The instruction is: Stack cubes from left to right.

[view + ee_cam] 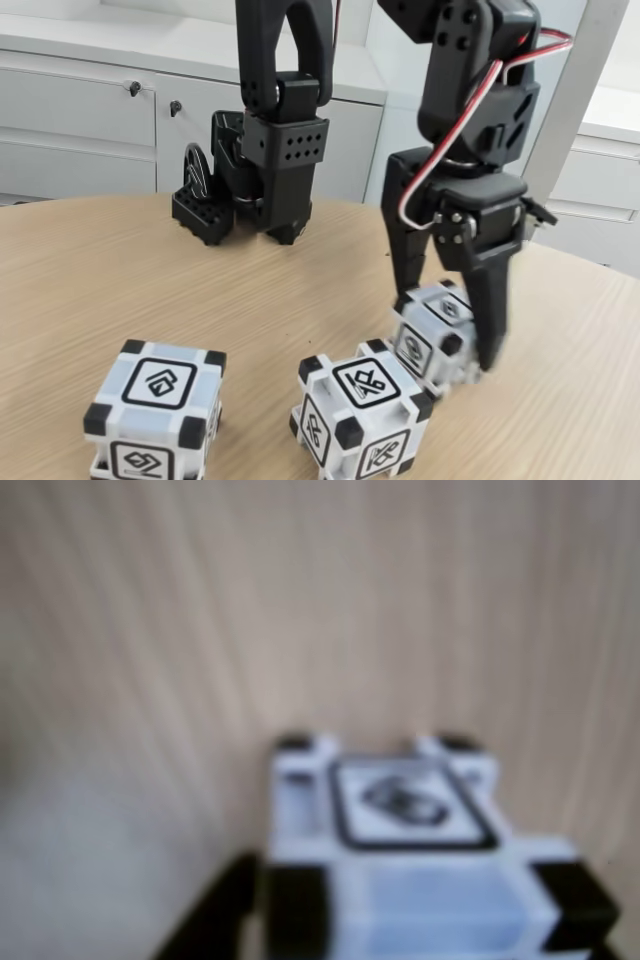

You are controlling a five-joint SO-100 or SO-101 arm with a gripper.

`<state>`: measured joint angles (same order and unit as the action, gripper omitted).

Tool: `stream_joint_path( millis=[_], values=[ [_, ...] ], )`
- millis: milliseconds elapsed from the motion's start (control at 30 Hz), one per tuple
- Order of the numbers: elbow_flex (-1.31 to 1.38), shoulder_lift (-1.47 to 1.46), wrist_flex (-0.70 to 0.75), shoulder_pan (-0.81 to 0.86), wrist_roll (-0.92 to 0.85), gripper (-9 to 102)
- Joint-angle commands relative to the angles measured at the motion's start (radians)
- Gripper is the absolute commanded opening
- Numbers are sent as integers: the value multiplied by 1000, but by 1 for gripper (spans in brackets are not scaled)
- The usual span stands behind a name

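Observation:
Three white cubes with black corners lie near the front of the wooden table (120, 290) in the fixed view. The left cube (155, 408) and the middle cube (362, 418) stand free. The right cube (418, 345) is slightly blurred and sits just behind the middle one, close to its back right corner. My gripper (445, 330) comes down over this right cube, one finger on each side, and looks shut on it. In the wrist view the same cube (400, 825) sits low in the picture, blurred, with a dark finger (215, 920) at its lower left.
The arm's black base (265, 150) and a black perforated block (205, 208) stand at the back of the table. White cabinets (80, 120) lie behind the curved table edge. Bare wood stretches across the left and centre of the table.

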<state>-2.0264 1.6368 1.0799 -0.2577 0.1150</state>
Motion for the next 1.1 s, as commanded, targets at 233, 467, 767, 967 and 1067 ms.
stream_joint_path(
  millis=[233,467,767,967,1067],
  values=[
    [29,25,17,9,3,20],
    [32,31,20,9,21,19],
    [18,341,23,12,48,19],
    [23,495,21,138,12,18],
    [31,551,20,275,-28,18]
  ],
)
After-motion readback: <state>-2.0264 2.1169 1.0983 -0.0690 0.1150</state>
